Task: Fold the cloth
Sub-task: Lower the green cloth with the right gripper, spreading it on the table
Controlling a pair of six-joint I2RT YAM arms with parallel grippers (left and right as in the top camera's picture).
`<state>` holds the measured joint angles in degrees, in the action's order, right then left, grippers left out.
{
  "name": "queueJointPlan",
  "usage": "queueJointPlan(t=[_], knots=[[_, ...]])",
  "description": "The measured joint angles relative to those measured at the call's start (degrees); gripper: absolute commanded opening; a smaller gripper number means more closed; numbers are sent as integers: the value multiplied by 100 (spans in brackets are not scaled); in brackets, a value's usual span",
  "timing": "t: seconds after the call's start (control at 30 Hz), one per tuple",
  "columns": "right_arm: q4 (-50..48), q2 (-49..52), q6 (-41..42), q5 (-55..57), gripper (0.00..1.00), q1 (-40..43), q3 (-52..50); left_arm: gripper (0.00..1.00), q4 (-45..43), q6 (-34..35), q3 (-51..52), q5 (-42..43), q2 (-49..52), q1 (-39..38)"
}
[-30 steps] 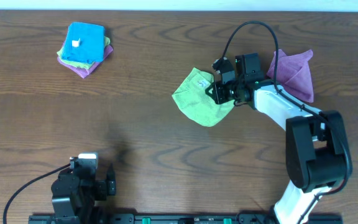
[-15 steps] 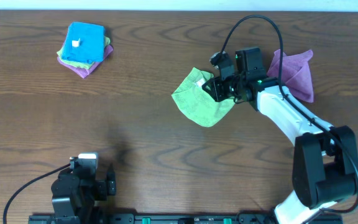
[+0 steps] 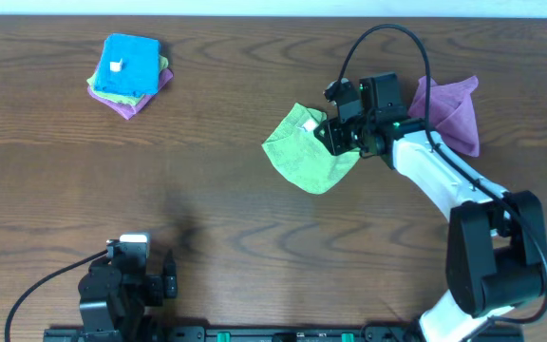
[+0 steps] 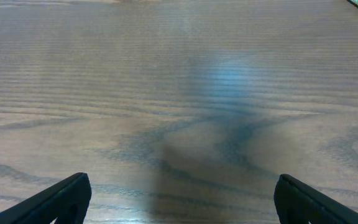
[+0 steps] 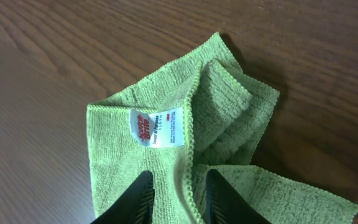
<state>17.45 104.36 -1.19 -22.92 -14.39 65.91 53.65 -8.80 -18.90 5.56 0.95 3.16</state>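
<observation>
The lime-green cloth (image 3: 302,154) lies crumpled right of the table's middle, its white tag (image 3: 307,124) facing up near the top edge. In the right wrist view the cloth (image 5: 229,106) is bunched in folds with the tag (image 5: 157,127) just ahead of the fingers. My right gripper (image 3: 331,133) (image 5: 179,196) sits at the cloth's upper right edge, its fingers slightly open above the hemmed edge. My left gripper (image 3: 150,275) (image 4: 179,199) is open and empty over bare wood at the front left, far from the cloth.
A purple cloth (image 3: 449,109) lies crumpled just right of my right arm. A bright blue folded cloth (image 3: 129,65) sits on a small stack of cloths at the back left. The table is dark brown wood.
My right gripper has shifted slightly towards the back of the table along the cloth's edge, and the arm's elbow has swung. The cloth has barely changed shape. The left arm has not moved.
</observation>
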Motion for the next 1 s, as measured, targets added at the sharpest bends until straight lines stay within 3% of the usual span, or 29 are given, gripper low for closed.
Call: queueJointPlan(t=[0.07, 0.2, 0.4, 0.6, 0.8, 0.93, 0.97, 1.0], knots=[[-37, 42, -11, 20, 25, -13, 0, 95, -2, 0, 0, 0, 0, 0], [-79, 50, -37, -28, 1, -68, 0, 95, 0, 0, 0, 0, 0, 0], [-85, 50, -76, -662, 1, -284, 0, 95, -2, 0, 0, 0, 0, 0], [232, 52, -76, -1322, 2, -1438, 4, 95, -2, 0, 0, 0, 0, 0], [866, 55, -120, -1329, 34, -2411, 4, 95, -2, 0, 0, 0, 0, 0], [1296, 59, -94, -1056, 33, -2540, 4, 95, -2, 0, 0, 0, 0, 0], [1300, 59, -87, -955, 35, -2538, 4, 95, -2, 0, 0, 0, 0, 0], [1292, 59, -61, -844, 44, -2533, 4, 95, 0, 0, 0, 0, 0, 0]])
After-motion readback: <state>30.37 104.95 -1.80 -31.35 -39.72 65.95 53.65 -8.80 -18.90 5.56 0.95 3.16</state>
